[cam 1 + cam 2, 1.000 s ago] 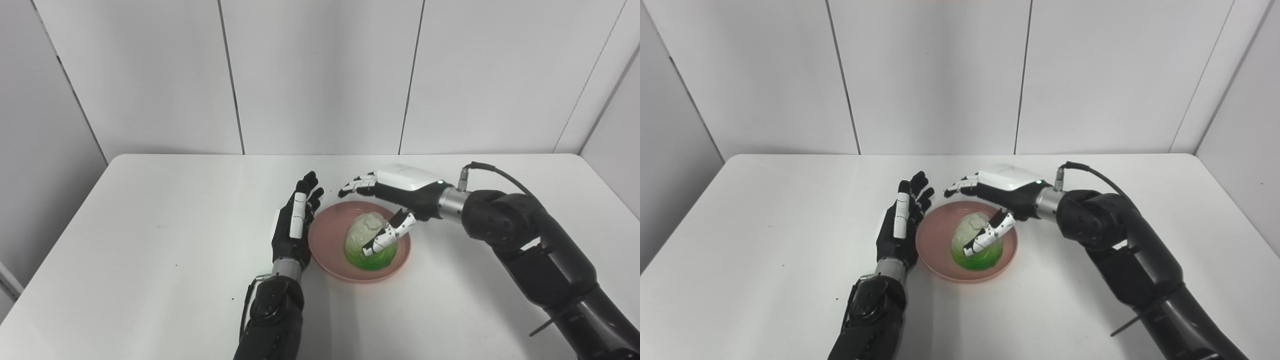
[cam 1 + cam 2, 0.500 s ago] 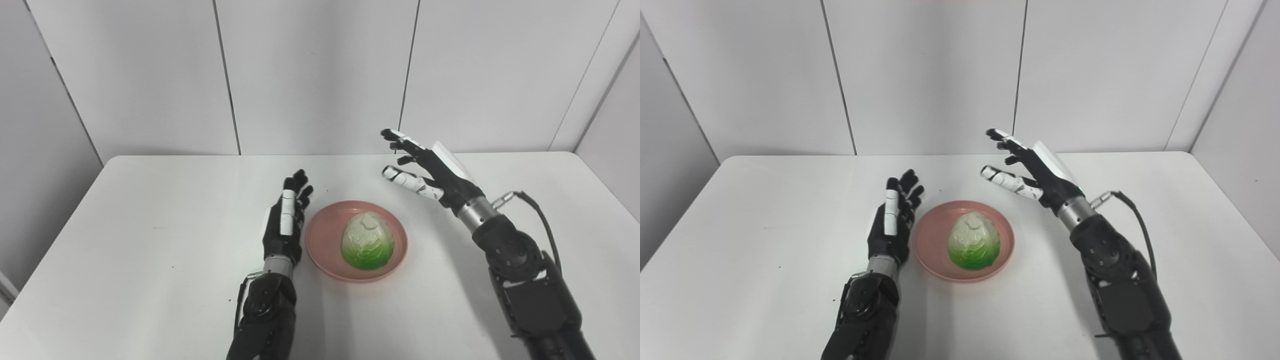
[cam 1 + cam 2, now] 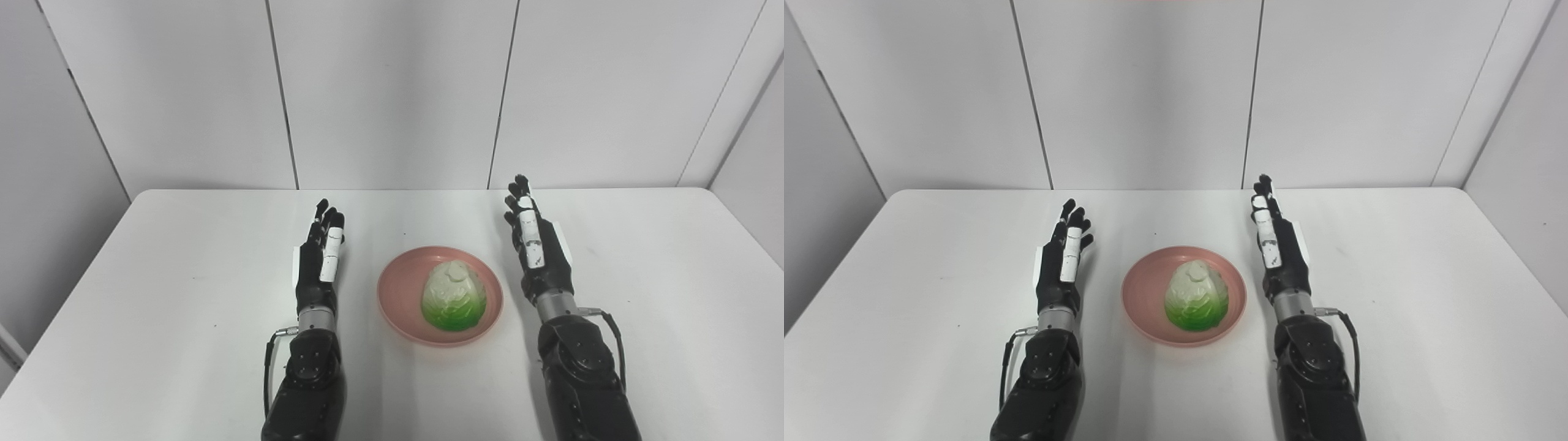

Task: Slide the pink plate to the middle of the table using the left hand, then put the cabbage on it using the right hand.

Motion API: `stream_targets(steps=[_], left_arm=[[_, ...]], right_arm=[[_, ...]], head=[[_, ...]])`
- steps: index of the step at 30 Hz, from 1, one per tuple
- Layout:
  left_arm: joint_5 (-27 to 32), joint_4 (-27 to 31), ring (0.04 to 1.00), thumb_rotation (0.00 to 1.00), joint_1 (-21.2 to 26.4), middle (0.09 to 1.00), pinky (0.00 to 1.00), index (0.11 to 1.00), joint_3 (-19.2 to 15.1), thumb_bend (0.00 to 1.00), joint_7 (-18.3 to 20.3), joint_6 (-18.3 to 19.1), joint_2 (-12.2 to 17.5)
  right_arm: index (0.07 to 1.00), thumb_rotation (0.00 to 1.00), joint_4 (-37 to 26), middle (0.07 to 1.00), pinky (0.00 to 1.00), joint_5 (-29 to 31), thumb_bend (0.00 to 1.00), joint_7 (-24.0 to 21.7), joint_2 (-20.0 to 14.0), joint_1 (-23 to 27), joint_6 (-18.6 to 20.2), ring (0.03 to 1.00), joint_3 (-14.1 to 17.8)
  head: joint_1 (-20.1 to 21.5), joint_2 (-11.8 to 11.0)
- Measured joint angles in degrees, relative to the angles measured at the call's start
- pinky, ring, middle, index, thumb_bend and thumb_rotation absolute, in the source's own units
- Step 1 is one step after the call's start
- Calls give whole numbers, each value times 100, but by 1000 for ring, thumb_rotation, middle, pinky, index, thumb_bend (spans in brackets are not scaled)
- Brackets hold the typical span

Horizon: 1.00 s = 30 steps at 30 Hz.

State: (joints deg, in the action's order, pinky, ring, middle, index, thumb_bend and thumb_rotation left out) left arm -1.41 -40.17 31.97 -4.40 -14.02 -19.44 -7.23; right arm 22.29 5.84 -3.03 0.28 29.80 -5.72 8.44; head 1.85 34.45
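The pink plate [image 3: 398, 294] lies near the middle of the white table [image 3: 153, 294]. On it rests the cabbage [image 3: 454, 296], pale at the top and bright green at the base. My left hand [image 3: 320, 263] is held edge-up to the left of the plate, apart from it, fingers straight and holding nothing. My right hand [image 3: 535, 248] stands the same way to the right of the plate, open, clear of the cabbage. In the right eye view the plate [image 3: 1145, 297] and cabbage [image 3: 1196, 296] sit between the left hand [image 3: 1060, 266] and the right hand [image 3: 1279, 251].
Grey panel walls [image 3: 392, 92] close off the table at the back and both sides. A few small dark specks [image 3: 214, 325] mark the tabletop. The table's front edge lies below the picture.
The right hand let go of the cabbage, rose, and drew back to the right of the plate. The left hand moved left, away from the plate's rim. Plate and cabbage stayed put.
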Motion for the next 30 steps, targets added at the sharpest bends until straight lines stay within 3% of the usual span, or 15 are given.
stream_targets(steps=[7,13,17,30], left_arm=[[-114,-4,932,857,-1,956,973,958,80,900,-163,5,-48],[-255,-36,904,856,4,934,847,950,179,899,-279,29,-48],[-271,-120,910,859,44,936,825,954,236,895,-352,26,-35],[-252,-104,970,874,54,979,940,980,355,850,-135,280,61]], right_arm=[[1000,1000,124,1000,1000,305,918,71,8,-13,129,1000,23],[1000,1000,129,1000,1000,136,907,233,-3,-71,457,1000,-128],[1000,1000,131,997,1000,-70,852,379,-8,-136,743,988,-264],[1000,1000,117,992,1000,-399,841,663,19,-139,832,999,-356]], head=[[18,26],[53,53],[61,53],[298,79]])
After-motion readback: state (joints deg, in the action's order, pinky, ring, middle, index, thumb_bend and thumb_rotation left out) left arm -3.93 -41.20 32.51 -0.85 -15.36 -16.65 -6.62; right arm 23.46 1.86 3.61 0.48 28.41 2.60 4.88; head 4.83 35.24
